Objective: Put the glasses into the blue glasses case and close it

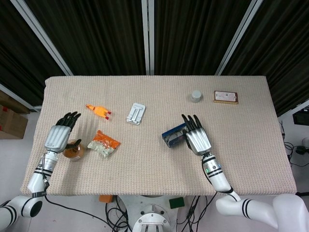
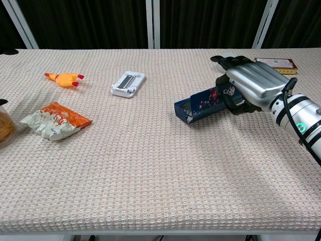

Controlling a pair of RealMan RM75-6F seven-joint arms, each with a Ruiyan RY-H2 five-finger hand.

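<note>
Item: blue glasses case (image 2: 206,102), right of the tabletop's (image 2: 150,165) middle, toward the right edge. Held by the right hand (image 2: 253,85), fingers (image 1: 189,122) wrapped over its right end; left end tilted down, at or just above the cloth. Glasses not visible; presumably inside.

Handling, judged: rigid shell, light, smooth sides likely slippery. Hold across the long sides; contents fragile.

Left hand (image 1: 59,137): near the left edge, fingers spread, holding nothing.

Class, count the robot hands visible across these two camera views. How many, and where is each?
2. The left hand hovers by the table's left edge over an amber jar; the right hand grips the tilted blue glasses case right of centre.
</note>
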